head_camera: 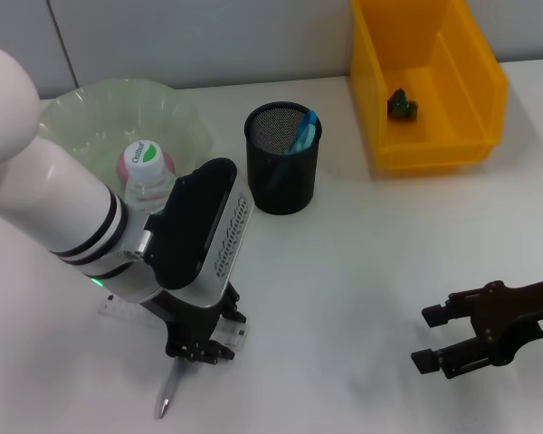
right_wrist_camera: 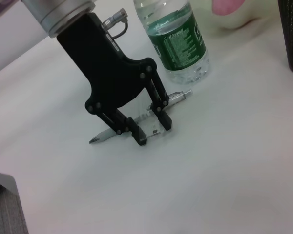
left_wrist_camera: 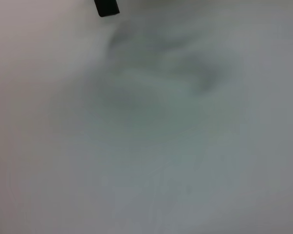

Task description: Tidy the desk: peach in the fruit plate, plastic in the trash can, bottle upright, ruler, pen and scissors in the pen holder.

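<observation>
A: Where is the left hand (head_camera: 202, 353) now?
B: Down at the table (head_camera: 362, 298), near its front edge. Its fingers (right_wrist_camera: 139, 136) reach over the pen (right_wrist_camera: 136, 122) and straddle the clear ruler (head_camera: 127, 312), tips at the surface, spread on either side, not yet clenched on anything.
A: And the pen itself?
B: Lying flat with its tip (head_camera: 165, 407) pointing toward the front edge, the ruler just beside it under the hand.
A: The bottle?
B: The bottle (head_camera: 147, 176) stands upright just behind that arm, next to the fruit plate.
A: The pen holder?
B: The black mesh pen holder (head_camera: 282, 163) stands mid-table with something blue (head_camera: 303, 131) in it. The yellow bin (head_camera: 434, 81) sits behind it to the right.
A: The right hand?
B: The right hand (head_camera: 434, 339) hovers over the table's right side, fingers apart, holding nothing.
</observation>
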Tool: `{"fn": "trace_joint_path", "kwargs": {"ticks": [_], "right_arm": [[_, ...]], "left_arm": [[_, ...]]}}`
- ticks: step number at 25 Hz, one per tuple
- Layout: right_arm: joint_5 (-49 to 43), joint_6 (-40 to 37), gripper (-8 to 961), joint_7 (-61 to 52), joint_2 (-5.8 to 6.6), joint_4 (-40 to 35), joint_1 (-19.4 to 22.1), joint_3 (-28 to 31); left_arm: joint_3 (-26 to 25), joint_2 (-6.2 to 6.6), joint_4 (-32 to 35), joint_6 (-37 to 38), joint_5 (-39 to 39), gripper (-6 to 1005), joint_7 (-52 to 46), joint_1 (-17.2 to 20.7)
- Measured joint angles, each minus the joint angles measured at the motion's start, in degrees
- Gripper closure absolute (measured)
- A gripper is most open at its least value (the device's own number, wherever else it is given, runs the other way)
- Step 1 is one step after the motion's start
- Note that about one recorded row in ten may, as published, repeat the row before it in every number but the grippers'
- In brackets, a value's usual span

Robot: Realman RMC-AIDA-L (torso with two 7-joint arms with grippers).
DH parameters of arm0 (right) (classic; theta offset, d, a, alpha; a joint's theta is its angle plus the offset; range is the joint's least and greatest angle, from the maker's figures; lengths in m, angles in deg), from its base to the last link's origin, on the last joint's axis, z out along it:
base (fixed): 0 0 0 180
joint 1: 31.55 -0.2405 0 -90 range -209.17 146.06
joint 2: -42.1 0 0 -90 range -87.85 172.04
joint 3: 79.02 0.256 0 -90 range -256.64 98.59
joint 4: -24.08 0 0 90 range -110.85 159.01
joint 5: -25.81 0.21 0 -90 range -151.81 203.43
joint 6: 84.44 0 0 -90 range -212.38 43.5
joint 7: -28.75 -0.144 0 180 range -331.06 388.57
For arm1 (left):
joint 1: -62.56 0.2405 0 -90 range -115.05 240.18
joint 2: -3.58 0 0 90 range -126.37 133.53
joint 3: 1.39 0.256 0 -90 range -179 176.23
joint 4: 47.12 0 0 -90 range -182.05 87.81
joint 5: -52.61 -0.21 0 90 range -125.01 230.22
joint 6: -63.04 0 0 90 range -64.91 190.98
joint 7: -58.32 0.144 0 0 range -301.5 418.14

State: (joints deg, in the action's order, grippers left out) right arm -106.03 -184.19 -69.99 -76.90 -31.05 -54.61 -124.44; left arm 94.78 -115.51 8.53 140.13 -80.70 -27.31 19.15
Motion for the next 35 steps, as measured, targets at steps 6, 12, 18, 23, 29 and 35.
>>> {"fn": "trace_joint_path", "kwargs": {"ticks": [6, 12, 18, 23, 29, 35], "right_arm": [[0.0, 0.0, 115, 0.0, 0.0, 0.0, -0.1, -0.1], [0.0, 0.0, 115, 0.1, 0.0, 0.0, -0.1, -0.1], [0.0, 0.0, 115, 0.2, 0.04, -0.3, 0.3, -0.1], [0.0, -0.2, 115, 0.3, 0.2, -0.5, 0.3, 0.3], [0.0, -0.1, 115, 0.4, 0.35, -0.5, 0.4, 0.6], [0.2, 0.0, 115, 1.0, 0.28, -0.5, 0.5, 0.7]], "left_arm": [[0.0, 0.0, 0.7, 1.0, -0.1, 596, -0.7, -0.2], [-0.5, 0.03, 10.5, 7.4, 0.5, 614, -4.7, 2.0], [-1.1, 0.29, 21.1, 12.6, 4.0, 613, -6.8, 5.3], [-5.6, 0.41, 26.3, 15.4, 12.1, 613, -5.8, 7.3], [-10.2, 0.34, 29.8, 12.6, 26.0, 612, -2.2, 11.3], [-9.1, 0.2, 28.6, -0.2, 37.5, 613, 2.8, 14.2]]}}
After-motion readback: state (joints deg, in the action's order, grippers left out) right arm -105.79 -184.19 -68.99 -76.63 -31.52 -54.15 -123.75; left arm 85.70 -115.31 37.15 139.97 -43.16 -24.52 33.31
